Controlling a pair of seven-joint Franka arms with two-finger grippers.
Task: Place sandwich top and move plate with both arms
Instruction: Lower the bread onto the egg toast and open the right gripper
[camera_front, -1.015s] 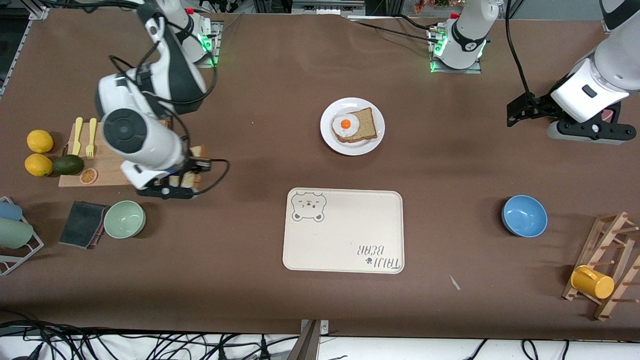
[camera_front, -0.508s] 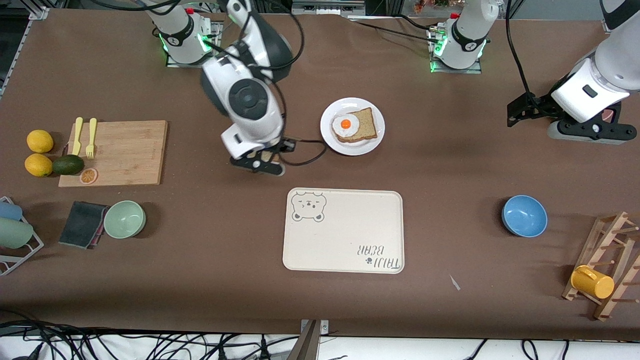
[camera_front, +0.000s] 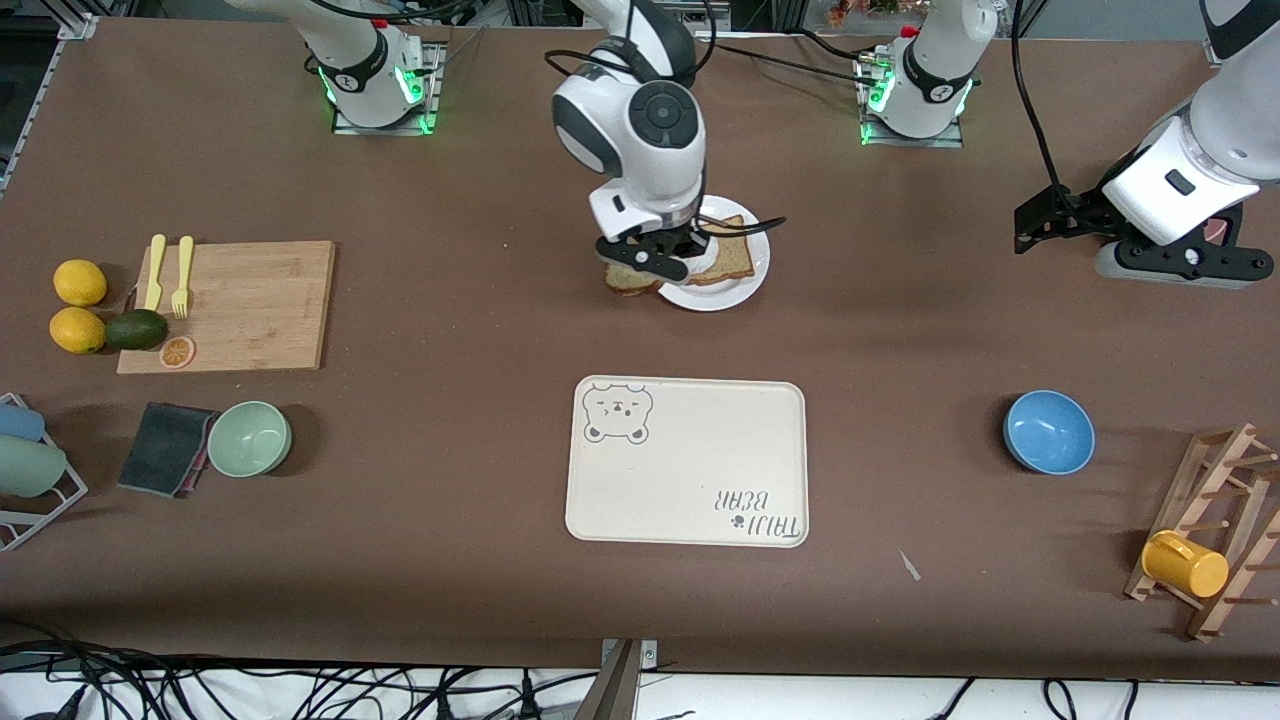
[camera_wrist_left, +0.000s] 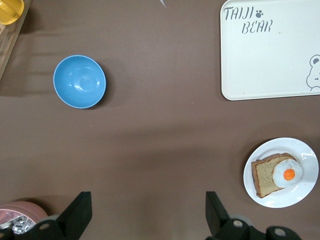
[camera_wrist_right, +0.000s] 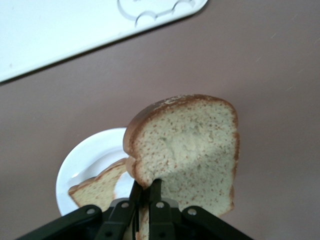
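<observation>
The sandwich top (camera_front: 625, 280) is a plain speckled brown bread slice. My right gripper (camera_front: 650, 262) is shut on its edge and holds it over the rim of the white plate (camera_front: 745, 285) at the right arm's side. In the right wrist view the slice (camera_wrist_right: 190, 145) hangs from the gripper (camera_wrist_right: 147, 187) above the plate (camera_wrist_right: 95, 150). The plate carries a bread slice (camera_front: 735, 255) with a fried egg (camera_wrist_left: 287, 174), partly hidden by the arm in the front view. My left gripper (camera_front: 1035, 225) waits open and empty over bare table at the left arm's end, as the left wrist view (camera_wrist_left: 147, 200) confirms.
A cream bear-printed tray (camera_front: 687, 462) lies nearer the camera than the plate. A blue bowl (camera_front: 1048, 431) and a wooden rack with a yellow cup (camera_front: 1185, 563) are toward the left arm's end. A cutting board (camera_front: 240, 300), lemons, avocado and a green bowl (camera_front: 250, 437) are toward the right arm's end.
My right arm has carried the bread slice from the cutting board across the table to the plate's edge. The left arm has not moved.
</observation>
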